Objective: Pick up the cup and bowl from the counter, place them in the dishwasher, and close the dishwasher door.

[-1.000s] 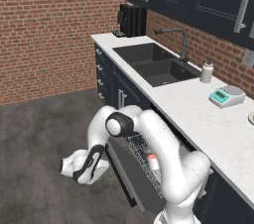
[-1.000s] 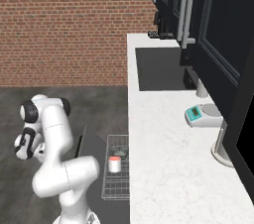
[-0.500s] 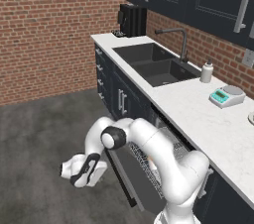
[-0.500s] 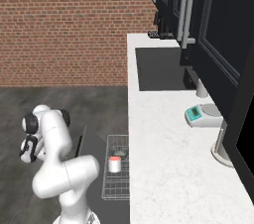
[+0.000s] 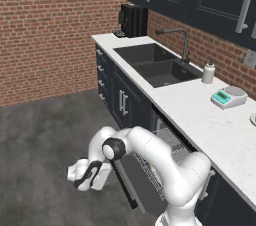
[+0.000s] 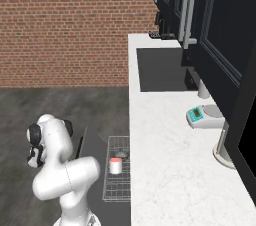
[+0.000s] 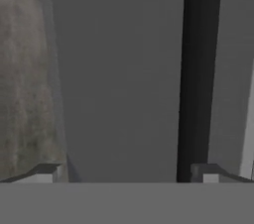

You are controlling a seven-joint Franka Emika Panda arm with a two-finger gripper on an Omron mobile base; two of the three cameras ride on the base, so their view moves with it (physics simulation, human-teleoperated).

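1. Sinking lower left in the left base view since a second ago, the gripper now hangs beside the half-lowered, flat dark grey dishwasher door, likely to push it shut
2. Right base view, lower middle: the white cup and dark bowl already sit in the silvery wire rack beside the marble counter
3. Hand view: jaws spread wide, empty, facing smooth grey panel

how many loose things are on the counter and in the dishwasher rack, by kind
cup: 1, in the rack
bowl: 1, in the rack
kitchen scale: 1, on the counter
soap bottle: 1, on the counter
coffee machine: 1, on the counter
paper towel holder: 1, on the counter
total: 6
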